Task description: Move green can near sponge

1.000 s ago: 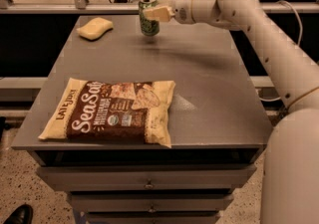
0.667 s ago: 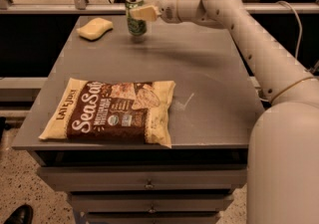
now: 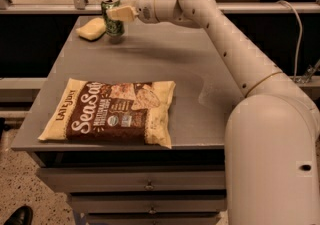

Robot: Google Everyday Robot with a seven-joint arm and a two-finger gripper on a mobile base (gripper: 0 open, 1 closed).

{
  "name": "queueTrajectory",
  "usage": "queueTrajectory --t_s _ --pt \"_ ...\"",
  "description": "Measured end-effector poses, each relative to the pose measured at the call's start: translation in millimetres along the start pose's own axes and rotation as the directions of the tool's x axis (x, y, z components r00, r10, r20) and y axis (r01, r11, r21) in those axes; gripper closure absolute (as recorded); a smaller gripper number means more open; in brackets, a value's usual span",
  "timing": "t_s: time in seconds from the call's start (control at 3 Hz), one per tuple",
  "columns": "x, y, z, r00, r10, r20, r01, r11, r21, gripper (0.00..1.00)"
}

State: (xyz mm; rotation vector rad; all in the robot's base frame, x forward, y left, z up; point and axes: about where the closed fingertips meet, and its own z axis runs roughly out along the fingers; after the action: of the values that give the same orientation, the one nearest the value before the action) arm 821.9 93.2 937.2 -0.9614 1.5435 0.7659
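Note:
The green can [image 3: 112,20] is upright at the far left of the grey table [image 3: 165,64], just right of the pale yellow sponge [image 3: 91,29] and almost touching it. My gripper [image 3: 120,13] reaches in from the right and is shut on the can's upper half; one pale finger lies across the can's front. I cannot tell whether the can's base rests on the table or hangs just above it.
A large brown and yellow chip bag [image 3: 112,112] lies flat near the table's front left. My white arm [image 3: 235,64] stretches across the table's right side. Drawers [image 3: 145,186] sit under the tabletop. A dark shoe [image 3: 17,216] shows on the floor at bottom left.
My gripper has carried the green can leftward along the table's far edge, from the middle back to right beside the sponge. The sponge and chip bag have not moved.

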Motion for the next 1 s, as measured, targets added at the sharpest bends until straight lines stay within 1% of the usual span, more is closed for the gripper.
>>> queueTrajectory --t_s 0.33,1.0 --pt "3 11 19 1.0 0.022 -0.006 -0.023 0.9991 -0.036 0.82" --pt "17 14 34 0.999 0.046 -0.018 -0.047 0.9979 -0.045 0.36"
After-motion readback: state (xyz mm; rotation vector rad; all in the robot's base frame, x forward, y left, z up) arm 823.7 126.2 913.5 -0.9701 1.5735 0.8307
